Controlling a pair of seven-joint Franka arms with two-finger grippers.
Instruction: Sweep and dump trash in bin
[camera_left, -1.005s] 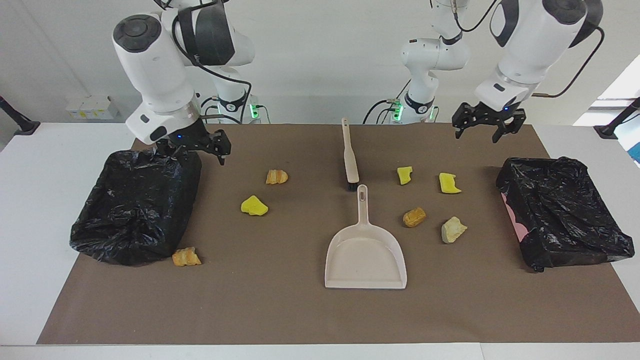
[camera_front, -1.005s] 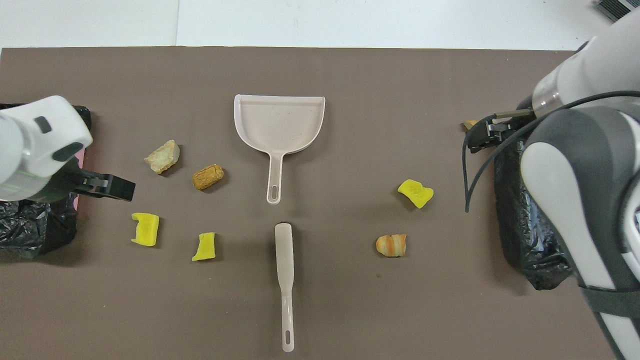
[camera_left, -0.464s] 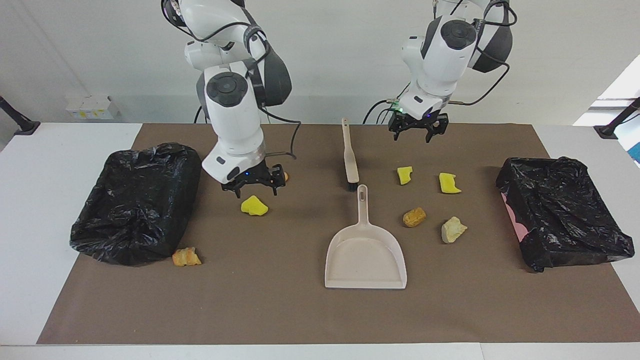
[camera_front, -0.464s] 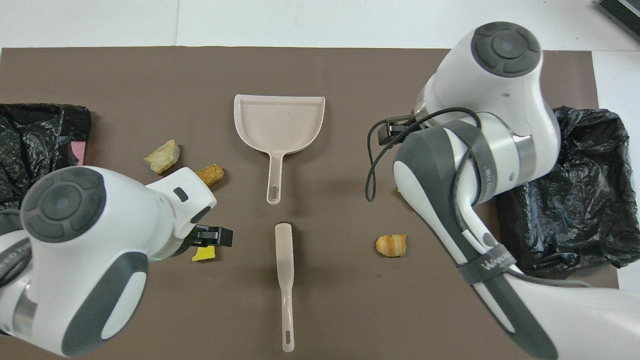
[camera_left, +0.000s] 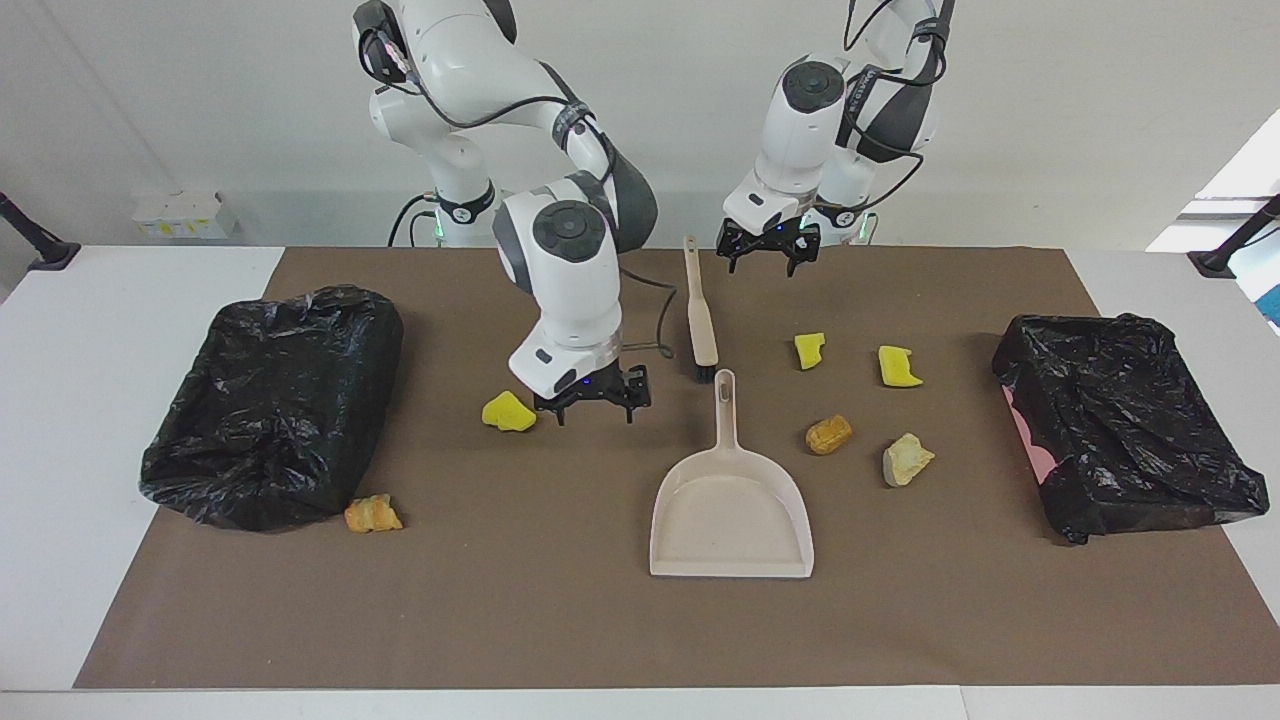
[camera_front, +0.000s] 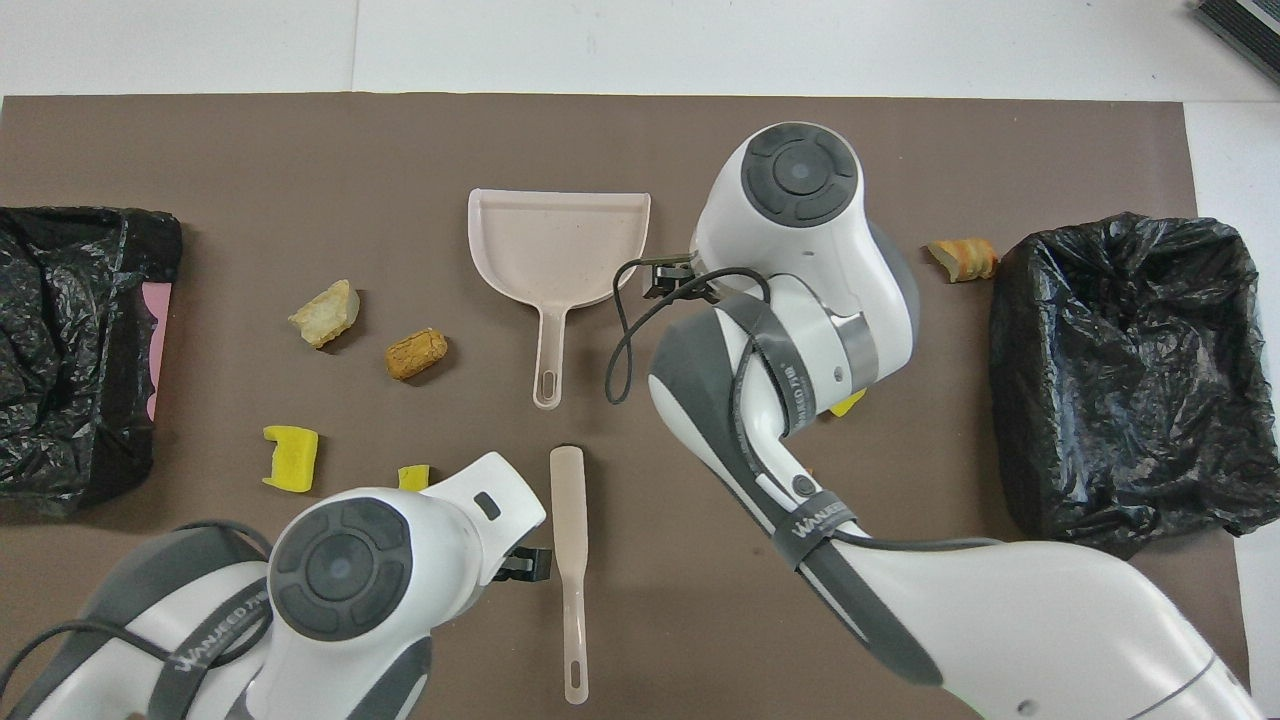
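The left hand (camera_left: 763, 256), fingers apart, hovers beside the brush (camera_left: 700, 318): grip mid-handle. The right hand (camera_left: 594, 396), also spread, should take the dustpan (camera_left: 731, 500) handle squarely. Trash (camera_left: 828, 434) lies scattered on the surface (camera_left: 560, 620).

Right arm (camera_front: 790, 300) hides most of one yellow lump (camera_front: 850, 403); left arm (camera_front: 340, 570) half-covers another (camera_front: 413, 477).

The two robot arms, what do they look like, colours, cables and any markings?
Both arms are glossy white with dark grey joint caps and grey bands. Each ends in a small black gripper: the left gripper and the right gripper, each with short black fingers. Loose black cables loop along the forearms to the wrists. Grey lettering runs along a dark band on each arm in the overhead view. Small green lights glow at the bases.
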